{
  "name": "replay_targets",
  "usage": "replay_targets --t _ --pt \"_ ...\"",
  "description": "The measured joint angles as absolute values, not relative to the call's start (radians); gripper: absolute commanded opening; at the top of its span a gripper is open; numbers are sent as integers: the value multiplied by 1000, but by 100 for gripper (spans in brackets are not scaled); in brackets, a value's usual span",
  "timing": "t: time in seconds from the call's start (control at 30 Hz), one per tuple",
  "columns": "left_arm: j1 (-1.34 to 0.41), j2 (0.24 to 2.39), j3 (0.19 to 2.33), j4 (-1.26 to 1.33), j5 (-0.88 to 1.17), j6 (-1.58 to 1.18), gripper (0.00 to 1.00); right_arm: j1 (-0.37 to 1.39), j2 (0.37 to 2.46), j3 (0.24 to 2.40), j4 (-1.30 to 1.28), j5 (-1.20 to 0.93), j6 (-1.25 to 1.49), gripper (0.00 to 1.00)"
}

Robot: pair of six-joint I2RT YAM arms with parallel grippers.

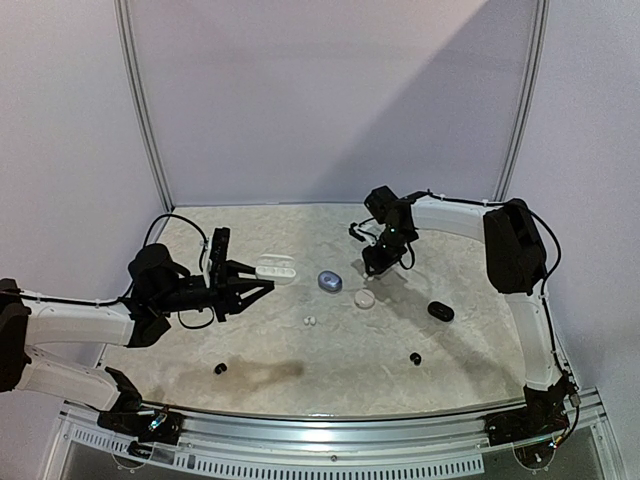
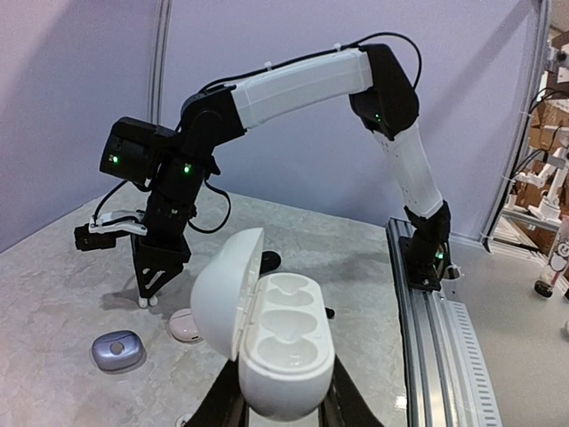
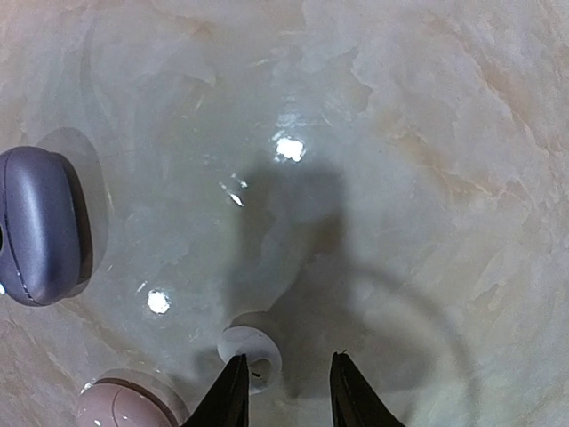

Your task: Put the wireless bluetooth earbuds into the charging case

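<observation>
My left gripper [image 1: 262, 278] is shut on the white charging case [image 2: 286, 351], held above the table with its lid swung open to the left and its moulded wells showing nothing in them. In the top view the case [image 1: 277, 269] sits at the gripper's tip. Over the table's middle, my right gripper [image 3: 286, 393] points down, open. A white earbud [image 3: 252, 354] lies on the table by its left finger, partly behind it. Two small white earbuds [image 1: 310, 321] lie near the centre. Black earbuds lie at the front left [image 1: 220, 368] and front right [image 1: 415, 358].
A bluish-purple case [image 1: 330, 281] and a pinkish round case [image 1: 365, 298] lie just left of and below the right gripper. A black case [image 1: 440, 311] lies to the right. The metal rail [image 2: 418, 294] runs along the table's near edge.
</observation>
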State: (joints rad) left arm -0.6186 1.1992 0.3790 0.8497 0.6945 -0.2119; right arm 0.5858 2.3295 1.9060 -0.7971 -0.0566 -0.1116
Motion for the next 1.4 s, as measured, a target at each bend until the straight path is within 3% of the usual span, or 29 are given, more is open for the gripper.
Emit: replay_targets --t 0.57,0.83,1.0,1.4 --pt "-619 1199 379 849 694 -199 0 586 2329 1897 -793 -158 -109 8" --pt "-619 1199 379 848 694 -192 0 581 2329 1897 -792 -186 -105 7" --pt "-619 1199 379 849 694 -191 0 581 2329 1893 -786 -197 -90 0" --pt "-619 1196 379 853 700 -167 0 582 2260 1797 -734 -194 -69 0"
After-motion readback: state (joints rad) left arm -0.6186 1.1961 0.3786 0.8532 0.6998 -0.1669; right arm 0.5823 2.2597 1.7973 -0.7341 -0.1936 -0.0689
